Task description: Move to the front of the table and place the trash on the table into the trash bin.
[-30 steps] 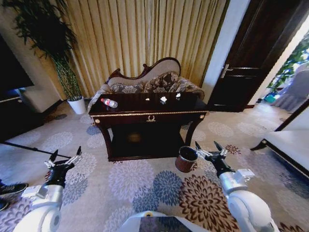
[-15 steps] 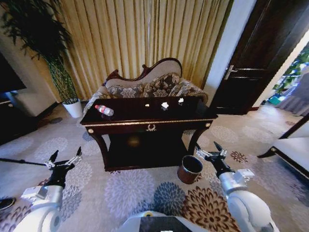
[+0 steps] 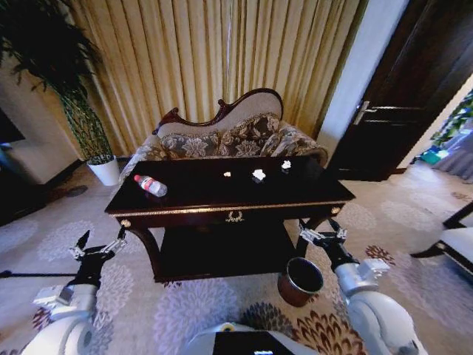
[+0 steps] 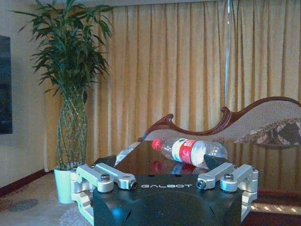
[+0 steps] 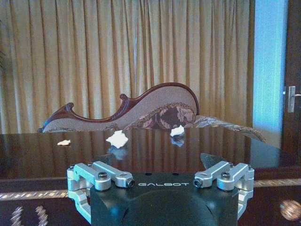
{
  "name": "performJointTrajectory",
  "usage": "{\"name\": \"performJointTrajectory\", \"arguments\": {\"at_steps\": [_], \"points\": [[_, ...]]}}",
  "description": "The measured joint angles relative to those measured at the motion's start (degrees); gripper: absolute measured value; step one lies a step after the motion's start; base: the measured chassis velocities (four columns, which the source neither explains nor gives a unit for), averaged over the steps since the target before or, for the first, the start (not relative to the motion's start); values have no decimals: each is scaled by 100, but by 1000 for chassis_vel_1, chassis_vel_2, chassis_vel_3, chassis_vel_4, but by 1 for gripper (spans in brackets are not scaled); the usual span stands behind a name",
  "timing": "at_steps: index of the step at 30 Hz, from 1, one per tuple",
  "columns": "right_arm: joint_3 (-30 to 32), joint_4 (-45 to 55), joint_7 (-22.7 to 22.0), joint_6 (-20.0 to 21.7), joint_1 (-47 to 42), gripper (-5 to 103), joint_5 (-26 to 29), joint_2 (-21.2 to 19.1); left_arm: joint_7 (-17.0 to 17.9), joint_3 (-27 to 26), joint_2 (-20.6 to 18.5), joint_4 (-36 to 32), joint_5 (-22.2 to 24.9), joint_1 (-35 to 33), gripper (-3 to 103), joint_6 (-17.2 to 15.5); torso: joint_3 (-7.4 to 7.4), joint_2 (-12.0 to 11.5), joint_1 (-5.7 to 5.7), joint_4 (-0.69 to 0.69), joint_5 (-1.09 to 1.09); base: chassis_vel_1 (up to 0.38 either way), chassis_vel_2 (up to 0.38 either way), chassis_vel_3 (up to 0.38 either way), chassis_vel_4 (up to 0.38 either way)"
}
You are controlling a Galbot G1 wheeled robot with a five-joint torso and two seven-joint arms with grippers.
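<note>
Your bottle point(image 3: 151, 186) lies on its side near the table's point(image 3: 222, 207) left end; three white paper scraps point(image 3: 258, 175) sit toward the back edge, right of middle. The bin point(image 3: 300, 280) stands on the floor by the front right leg, far lower than your right gripper point(image 3: 322, 235). Both it and the left gripper point(image 3: 97, 248) are held level above table height with fingers apart, holding nothing. Nudge the bottle and it may roll off the edge.

Before me stands the dark glossy table point(image 3: 222, 198) with gold trim. On it a clear bottle point(image 3: 151, 185) lies on its side near the left end, and white paper scraps point(image 3: 258, 175) sit toward the right. The reddish-brown bin point(image 3: 301, 281) stands upright on the carpet by the table's front right leg.
</note>
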State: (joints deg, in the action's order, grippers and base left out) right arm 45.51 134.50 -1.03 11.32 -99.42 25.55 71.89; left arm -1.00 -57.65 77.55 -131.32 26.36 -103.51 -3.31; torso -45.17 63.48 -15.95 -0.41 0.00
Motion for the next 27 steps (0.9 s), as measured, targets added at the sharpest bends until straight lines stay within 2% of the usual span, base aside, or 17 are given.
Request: {"name": "performJointTrajectory", "arguments": {"at_steps": [7,14,18,20,22,23,25,27], "points": [[-3,1,-8,-11,6,100,8,-3,0,-1,-2,-32,1,6,100,-2,0,0,0,0,0,-176,176,177,-194],[-1,-36,-41,128,179,100,206,-220,3,-55,-41,-160,20,8,100,-112,-1,-1,-2,0,0,-53,40,42,-46],[-74,-94,-152,412,383,100,598,-471,45,-118,-123,-204,43,45,100,-225,2,2,3,-1,0,0,0,0,0],[-165,-245,-275,646,696,100,916,-747,70,-149,-140,-222,77,49,100,-260,2,3,4,-1,1,0,0,0,0],[-190,-295,-304,701,795,100,1003,-823,74,-155,-134,-226,86,44,100,-260,2,2,4,-1,2,0,0,0,0],[-265,-439,-435,881,1098,100,1275,-1040,76,-167,-124,-227,140,18,100,-260,0,1,2,0,2,0,0,0,0],[-304,-515,-514,959,1283,100,1447,-1162,73,-175,-124,-224,165,15,100,-258,0,0,2,0,2,0,0,0,0],[-413,-817,-661,1152,1853,100,1870,-1562,74,-204,-129,-161,200,37,100,-253,-1,0,0,3,0,0,0,0,0]]}}
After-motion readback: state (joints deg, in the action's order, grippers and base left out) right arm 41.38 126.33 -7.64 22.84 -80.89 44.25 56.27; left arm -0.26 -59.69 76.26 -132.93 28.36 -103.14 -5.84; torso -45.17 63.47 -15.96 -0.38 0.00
